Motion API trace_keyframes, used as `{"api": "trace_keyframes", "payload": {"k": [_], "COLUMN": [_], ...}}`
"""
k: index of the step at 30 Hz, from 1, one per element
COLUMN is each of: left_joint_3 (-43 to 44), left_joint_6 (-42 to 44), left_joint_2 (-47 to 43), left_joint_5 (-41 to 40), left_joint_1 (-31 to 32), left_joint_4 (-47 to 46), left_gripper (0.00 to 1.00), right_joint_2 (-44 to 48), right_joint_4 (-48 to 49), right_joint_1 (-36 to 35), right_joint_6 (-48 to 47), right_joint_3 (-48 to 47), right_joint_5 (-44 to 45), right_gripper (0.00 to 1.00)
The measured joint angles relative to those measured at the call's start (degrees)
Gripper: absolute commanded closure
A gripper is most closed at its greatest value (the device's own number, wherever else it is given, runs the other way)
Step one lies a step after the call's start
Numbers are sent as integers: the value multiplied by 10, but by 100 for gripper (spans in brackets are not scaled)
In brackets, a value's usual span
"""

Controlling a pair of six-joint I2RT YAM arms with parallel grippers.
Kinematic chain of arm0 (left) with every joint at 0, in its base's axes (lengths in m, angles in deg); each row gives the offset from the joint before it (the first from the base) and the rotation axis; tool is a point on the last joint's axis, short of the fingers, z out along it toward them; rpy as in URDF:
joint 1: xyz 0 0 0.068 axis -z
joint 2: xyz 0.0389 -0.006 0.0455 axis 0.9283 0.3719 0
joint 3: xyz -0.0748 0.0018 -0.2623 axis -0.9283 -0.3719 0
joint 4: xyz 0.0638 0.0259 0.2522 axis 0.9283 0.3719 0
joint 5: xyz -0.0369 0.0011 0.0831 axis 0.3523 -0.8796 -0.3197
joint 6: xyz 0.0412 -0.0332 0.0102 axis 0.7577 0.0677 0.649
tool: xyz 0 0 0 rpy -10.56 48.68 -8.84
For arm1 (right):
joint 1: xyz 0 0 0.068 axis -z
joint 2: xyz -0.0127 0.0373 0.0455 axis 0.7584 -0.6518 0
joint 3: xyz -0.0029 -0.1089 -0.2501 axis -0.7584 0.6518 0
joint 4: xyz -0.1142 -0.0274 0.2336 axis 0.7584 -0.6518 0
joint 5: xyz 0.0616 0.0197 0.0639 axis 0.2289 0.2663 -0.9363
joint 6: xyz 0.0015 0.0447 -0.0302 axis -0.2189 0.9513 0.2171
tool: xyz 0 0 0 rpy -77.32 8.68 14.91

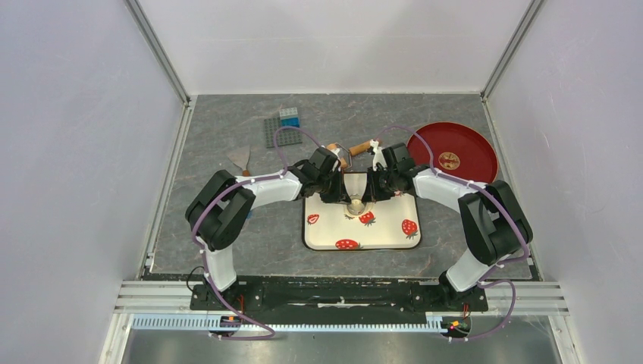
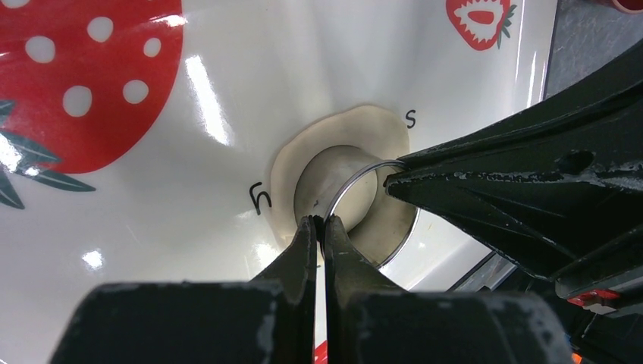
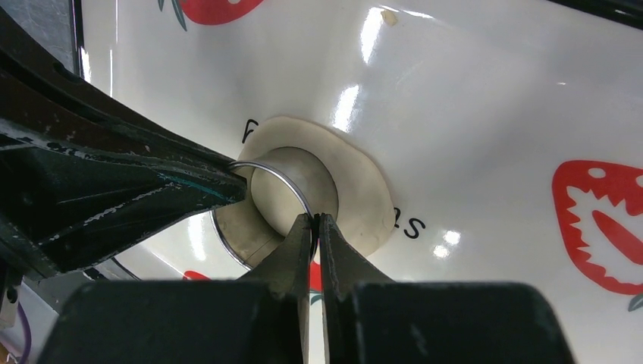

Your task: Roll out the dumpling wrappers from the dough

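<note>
Grey table (image 1: 227,227) carries: strawberry mat (image 1: 387,235) centre; red plate (image 1: 470,144) far right; block plate (image 1: 278,133) and scraper (image 1: 239,159) far left; roller (image 1: 360,147) behind mat.

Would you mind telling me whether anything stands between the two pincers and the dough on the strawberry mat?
Only the metal ring cutter: it stands upright on the flattened dough, and the left pincer and right pincer each pinch its rim from opposite sides. Nothing else visible lies between them and the dough.
</note>
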Motion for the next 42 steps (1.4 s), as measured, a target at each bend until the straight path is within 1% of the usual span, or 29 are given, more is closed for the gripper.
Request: {"api": "trace_keyframes", "payload": {"k": [2, 3, 5, 7, 9, 12, 15, 18, 21, 28, 34, 41, 42], "left_joint_3": [5, 9, 14, 21, 26, 33, 37, 37, 37, 39, 36, 36, 36], "left_joint_6": [0, 0, 0, 1, 1, 1, 2, 4, 4, 4, 4, 4, 4], "left_joint_2": [0, 0, 0, 0, 0, -1, -4, -14, -32, -65, -65, -38, -33], "left_joint_5": [-3, -5, -9, -13, -18, -19, -19, -12, 2, 33, 41, 41, 41], "left_joint_1": [0, 0, 0, 1, 3, 3, 3, 3, 2, -2, -14, -16, -16], "left_joint_4": [9, 14, 24, 37, 49, 74, 95, 112, 116, 102, 101, 104, 104], "left_gripper": [89, 88, 84, 81, 78, 73, 67, 60, 58, 59, 62, 63, 64], "right_joint_2": [0, 0, 0, 0, 0, 0, 0, 0, 0, 9, 12, 10, 9], "right_joint_4": [-8, -13, -23, -38, -53, -76, -90, -102, -109, -113, -107, -83, -80], "right_joint_1": [-1, -2, -4, -4, -5, -5, -4, -4, -4, -1, 9, 13, 13], "right_joint_6": [-2, -2, -4, -5, -6, -7, -9, -10, -10, -10, -5, 2, 2], "right_joint_3": [-5, -8, -14, -21, -28, -38, -44, -47, -48, -52, -52, -43, -41], "right_joint_5": [4, 6, 7, 7, 5, -2, -6, -9, -11, -21, -37, -61, -62], "right_gripper": [93, 90, 88, 83, 81, 74, 65, 59, 58, 58, 66, 69, 72]}}
